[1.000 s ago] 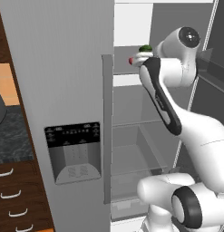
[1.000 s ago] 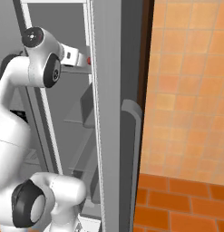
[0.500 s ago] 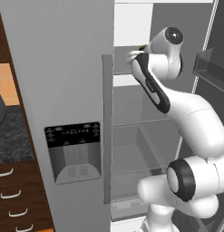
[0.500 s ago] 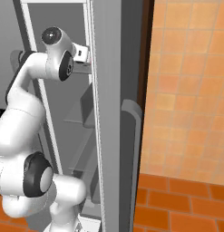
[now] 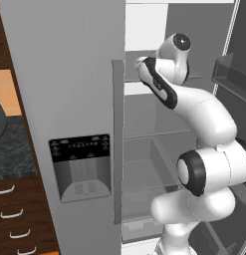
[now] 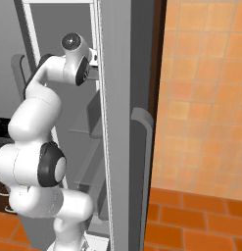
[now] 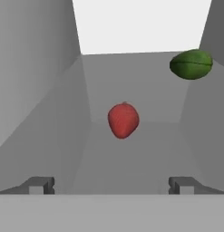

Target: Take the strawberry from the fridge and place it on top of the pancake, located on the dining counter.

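Strawberry (image 7: 123, 120) sits dead centre in the hand view, on the grey shelf inside the fridge (image 5: 64, 99), with a dark green round item (image 7: 191, 64) off at the upper right. Fingers (image 7: 41, 185) stand wide apart and empty, short of the fruit. Small and round as it is, a slightly off-centre close could squirt it backward, or nudge it toward the green item.

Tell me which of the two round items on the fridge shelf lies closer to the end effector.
The red strawberry. It sits centred ahead of the open end effector, between its fingertips' line, while the dark green item lies farther back, off to the upper right in the hand view.
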{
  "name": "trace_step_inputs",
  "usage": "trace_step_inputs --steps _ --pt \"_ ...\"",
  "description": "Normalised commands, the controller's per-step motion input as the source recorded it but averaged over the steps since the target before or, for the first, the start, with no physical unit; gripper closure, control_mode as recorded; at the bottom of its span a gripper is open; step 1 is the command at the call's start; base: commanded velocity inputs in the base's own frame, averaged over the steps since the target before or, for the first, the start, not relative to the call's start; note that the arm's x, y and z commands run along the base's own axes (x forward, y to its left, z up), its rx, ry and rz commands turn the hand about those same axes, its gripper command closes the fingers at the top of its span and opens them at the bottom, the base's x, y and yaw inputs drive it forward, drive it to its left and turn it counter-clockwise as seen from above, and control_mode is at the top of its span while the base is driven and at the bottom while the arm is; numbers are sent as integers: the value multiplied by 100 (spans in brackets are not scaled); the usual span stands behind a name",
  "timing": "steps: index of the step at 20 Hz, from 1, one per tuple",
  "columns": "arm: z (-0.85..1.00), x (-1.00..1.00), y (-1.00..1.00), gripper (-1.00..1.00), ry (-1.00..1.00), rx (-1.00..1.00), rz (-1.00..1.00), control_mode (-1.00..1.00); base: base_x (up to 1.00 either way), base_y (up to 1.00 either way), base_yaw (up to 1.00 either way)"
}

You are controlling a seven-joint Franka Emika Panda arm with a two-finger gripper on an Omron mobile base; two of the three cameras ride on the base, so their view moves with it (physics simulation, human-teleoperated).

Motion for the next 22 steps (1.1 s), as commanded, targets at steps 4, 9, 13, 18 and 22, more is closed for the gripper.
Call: trace_step_inputs --steps 4,9,13,18,22 --pt "-14 62 -6 -100 2 -4 3 -100 0 0 0" --pt "-12 59 0 -100 6 -6 1 -100 0 0 0" --pt "-8 63 0 -100 9 -5 0 -100 0 0 0" --pt "-3 59 0 -100 8 -3 0 -100 0 0 0" --pt "-18 9 0 -100 1 -4 0 -100 0 0 0"
